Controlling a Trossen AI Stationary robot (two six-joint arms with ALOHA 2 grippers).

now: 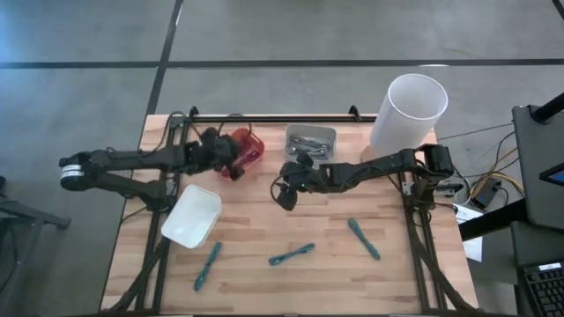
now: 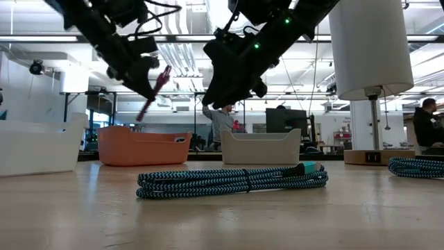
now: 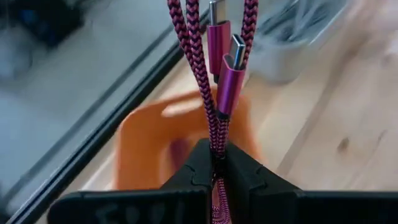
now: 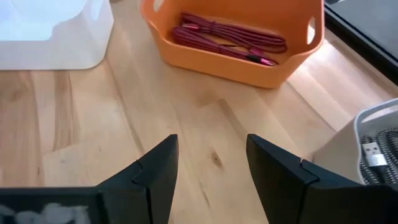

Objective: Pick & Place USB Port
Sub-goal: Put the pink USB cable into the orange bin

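Observation:
My left gripper [image 1: 225, 155] is over the orange bin [image 1: 250, 144] at the table's far middle, shut on a magenta braided USB cable [image 3: 214, 93]. The cable's two metal-tipped plugs [image 3: 229, 68] stick out beyond the fingers. In the low view the cable [image 2: 154, 89] hangs above the bin [image 2: 142, 146]. More magenta cable [image 4: 230, 38] lies in the bin. My right gripper [image 1: 287, 194] is open and empty above bare wood near the table's middle. Its fingers [image 4: 155, 174] stand apart. My left gripper pinches several strands of the magenta cable bundle [image 3: 215, 142] between its two fingers. The strands run along the fingers and out past their tips, ending in the two plugs. The cable is lifted clear of the orange bin and slants down below the gripper [image 2: 142, 69].
A white bin [image 1: 192, 217] stands left of centre. A grey bin [image 1: 310, 138] holding grey cables is at the far middle, and a tall white cylinder [image 1: 407, 110] at the far right. Three teal cable bundles [image 1: 292, 255] lie along the near part of the table.

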